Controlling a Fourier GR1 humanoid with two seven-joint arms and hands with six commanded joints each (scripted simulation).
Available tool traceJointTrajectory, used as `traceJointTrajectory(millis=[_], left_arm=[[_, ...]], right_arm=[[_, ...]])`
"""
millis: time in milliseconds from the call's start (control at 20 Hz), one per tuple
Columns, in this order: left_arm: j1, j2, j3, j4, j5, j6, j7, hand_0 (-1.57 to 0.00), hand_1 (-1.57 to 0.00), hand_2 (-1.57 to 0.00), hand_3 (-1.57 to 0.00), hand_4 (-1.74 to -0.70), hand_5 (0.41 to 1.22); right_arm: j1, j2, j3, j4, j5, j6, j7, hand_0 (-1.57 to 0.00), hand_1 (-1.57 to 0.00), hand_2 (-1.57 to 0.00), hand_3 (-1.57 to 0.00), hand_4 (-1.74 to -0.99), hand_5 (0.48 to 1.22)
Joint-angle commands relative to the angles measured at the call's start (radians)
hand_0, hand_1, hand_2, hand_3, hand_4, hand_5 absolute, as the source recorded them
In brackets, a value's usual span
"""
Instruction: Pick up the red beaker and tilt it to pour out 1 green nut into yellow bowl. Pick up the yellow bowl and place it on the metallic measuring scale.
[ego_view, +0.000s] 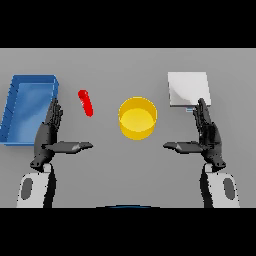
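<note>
Both hands, left (49, 131) and right (207, 131), spread empty; right fingertips overlap scale (187, 89).

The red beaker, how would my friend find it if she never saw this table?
Start at the big blue tray on the left side of the grey table. Just right of it, between the tray and the yellow bowl, lies the red beaker, beyond the left hand. It is the only red thing, small, thin and tilted.
</note>
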Motion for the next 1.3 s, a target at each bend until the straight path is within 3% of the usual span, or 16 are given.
traceJointTrajectory(millis=[0, 250, 350, 450, 650, 800, 900, 1050, 1250], left_arm=[[0.000, -0.001, -0.001, 0.000, -0.001, 0.002, 0.000, 0.00, 0.00, 0.00, 0.00, -1.14, 0.660], [0.008, -0.015, -0.017, -0.011, -0.015, 0.011, -0.005, 0.00, 0.00, 0.00, 0.00, -1.14, 0.660], [0.083, 0.026, -0.096, -0.112, -0.110, -0.002, -0.031, 0.00, 0.00, 0.00, 0.00, -1.14, 0.660], [0.110, 0.055, -0.115, -0.170, -0.131, -0.014, 0.007, 0.00, 0.00, 0.00, 0.00, -1.14, 0.662], [0.115, 0.063, -0.138, -0.200, -0.152, -0.022, 0.072, 0.00, 0.00, 0.00, 0.00, -1.14, 0.652], [0.045, 0.066, -0.114, -0.119, -0.150, -0.018, 0.107, 0.00, 0.00, 0.00, 0.00, -1.14, 0.648], [0.002, 0.058, -0.104, -0.055, -0.144, -0.021, 0.107, 0.00, 0.00, 0.00, 0.00, -1.14, 0.643], [-0.087, 0.058, -0.070, 0.077, -0.140, -0.018, 0.073, 0.00, 0.00, 0.00, 0.00, -1.18, 0.650], [-0.204, 0.063, -0.040, 0.230, -0.143, -0.023, 0.025, 0.00, 0.00, 0.00, 0.00, -1.18, 0.637]], right_arm=[[0.001, 0.000, 0.000, -0.001, 0.000, -0.001, -0.001, 0.00, 0.00, 0.00, 0.00, -1.071, 0.578], [0.002, 0.004, 0.000, 0.007, 0.000, -0.002, 0.000, 0.00, 0.00, 0.00, 0.00, -1.071, 0.578], [0.065, -0.055, 0.084, -0.079, 0.190, -0.051, -0.113, 0.00, 0.00, 0.00, 0.00, -1.072, 0.577], [0.086, -0.071, 0.118, -0.111, 0.265, -0.068, -0.109, 0.00, 0.00, 0.00, 0.00, -1.064, 0.577], [0.101, -0.071, 0.129, -0.136, 0.259, -0.049, -0.091, 0.00, 0.00, 0.00, 0.00, -1.118, 0.600], [0.094, -0.075, 0.127, -0.143, 0.238, -0.031, -0.104, 0.00, 0.00, 0.00, 0.00, -1.163, 0.624], [0.090, -0.065, 0.125, -0.135, 0.214, -0.017, -0.081, 0.00, 0.00, 0.00, 0.00, -1.189, 0.626], [0.108, -0.070, 0.121, -0.142, 0.199, -0.004, -0.114, 0.00, 0.00, 0.00, 0.00, -1.215, 0.628], [0.104, -0.070, 0.115, -0.144, 0.187, -0.002, -0.105, 0.00, 0.00, 0.00, 0.00, -1.229, 0.626]])
